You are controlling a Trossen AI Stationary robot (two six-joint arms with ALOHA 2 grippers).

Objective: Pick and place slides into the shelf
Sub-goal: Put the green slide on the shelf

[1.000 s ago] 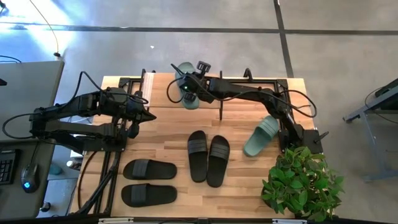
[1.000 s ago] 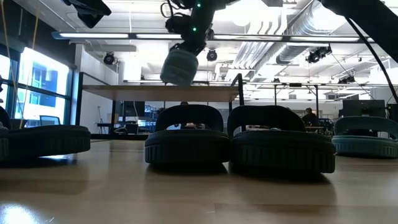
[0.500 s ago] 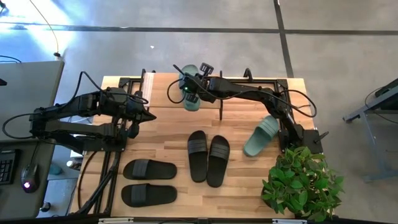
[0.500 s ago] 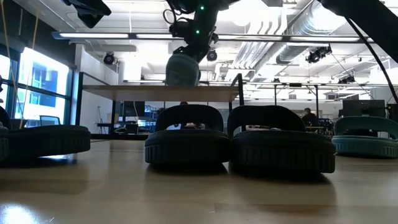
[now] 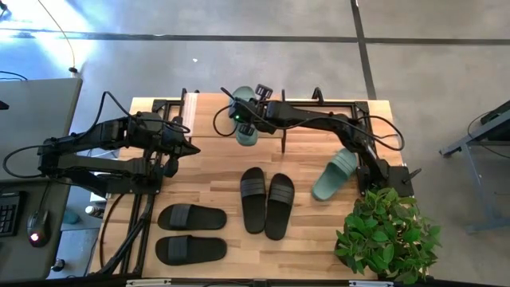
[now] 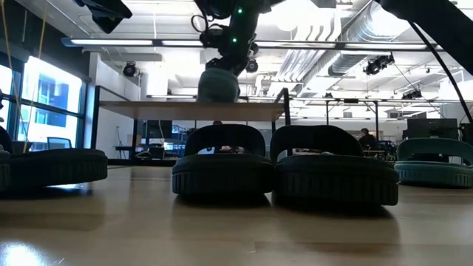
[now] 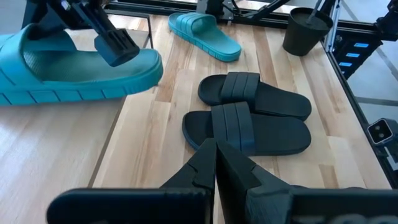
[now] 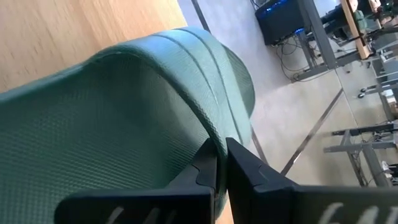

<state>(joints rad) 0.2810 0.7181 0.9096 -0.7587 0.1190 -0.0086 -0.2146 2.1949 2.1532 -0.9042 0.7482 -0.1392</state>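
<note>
six slides are showing. the right gripper (image 5: 244, 119) is pinching one sage-green slide (image 5: 246, 114) by its strap – fingers clamped on it – and holding it over the shelf (image 5: 209, 106) at the table's far edge. the other green slide (image 5: 335, 174) is lying on the wooden tabletop (image 5: 215, 187) near a potted plant (image 5: 388, 233). one black pair (image 5: 267, 200) is sitting mid-table, another black pair (image 5: 191, 233) nearer the front left. the left gripper (image 5: 191, 149) – fingers closed and empty – is hovering over the table's left side.
</note>
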